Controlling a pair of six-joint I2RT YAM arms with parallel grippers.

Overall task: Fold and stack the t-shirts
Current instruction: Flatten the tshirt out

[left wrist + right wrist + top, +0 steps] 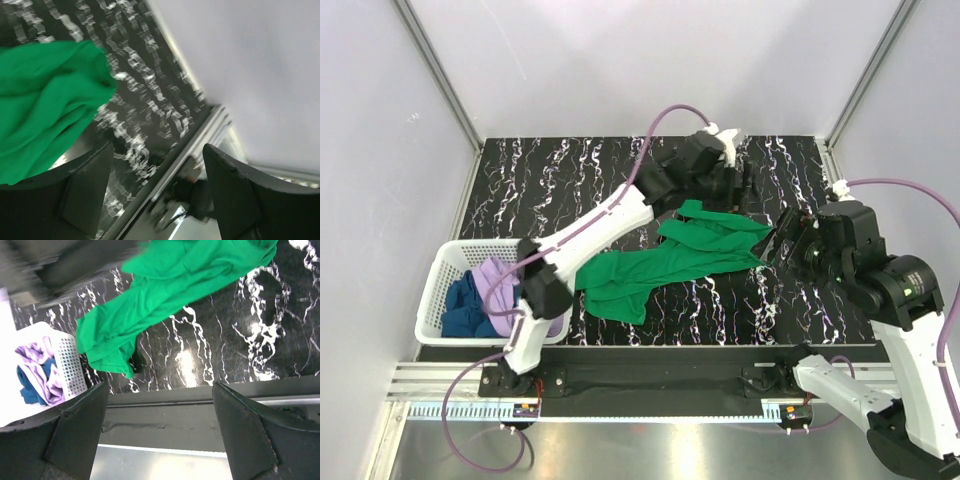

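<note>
Green t-shirt [45,100] lies loose well below the left hand [157,147], its jaws apart.

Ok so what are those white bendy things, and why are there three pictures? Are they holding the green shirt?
Those are two robot arms, bolted at the near edge of a black marbled table. The big picture looks down from above. The other two pictures come from a small camera on each wrist, so you see that arm's own dark fingers at the bottom. A green t-shirt lies crumpled on the table. A white basket on the left holds a lilac shirt and a dark blue shirt. The left gripper and the right gripper are both open, high above the green t-shirt, and holding nothing.
</note>
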